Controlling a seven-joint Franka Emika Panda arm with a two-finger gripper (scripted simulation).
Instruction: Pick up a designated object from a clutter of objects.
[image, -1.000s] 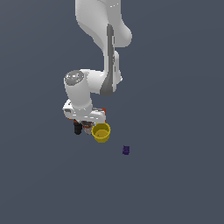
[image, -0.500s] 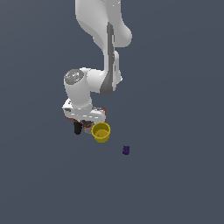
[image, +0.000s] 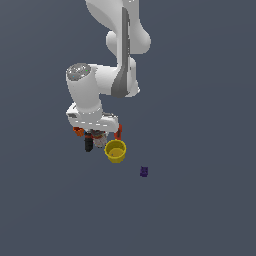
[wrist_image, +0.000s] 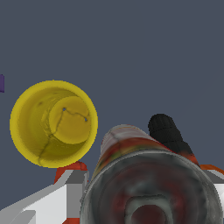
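Observation:
The can (wrist_image: 144, 175), with a red-and-white label and a grey metal end, fills the near part of the wrist view. White fingers (wrist_image: 48, 199) flank it on both sides. In the exterior view the can (image: 99, 140) shows as a grey shape just under my gripper (image: 97, 137), which looks shut on it. The clutter lies tight around it. The yellow cup (image: 115, 151) stands upright beside the can and also shows in the wrist view (wrist_image: 53, 123). The drill's black part (wrist_image: 164, 129) is right behind the can. Its orange-red body (image: 118, 131) is partly hidden by my hand.
A small purple block (image: 144, 171) lies apart from the pile, toward the exterior view's right; it also shows at the edge of the wrist view (wrist_image: 1, 83). An orange piece (image: 78, 131) sticks out under the hand on the exterior view's left. The floor is plain dark grey.
My hand has risen very slightly. The yellow cup and the purple block have not moved.

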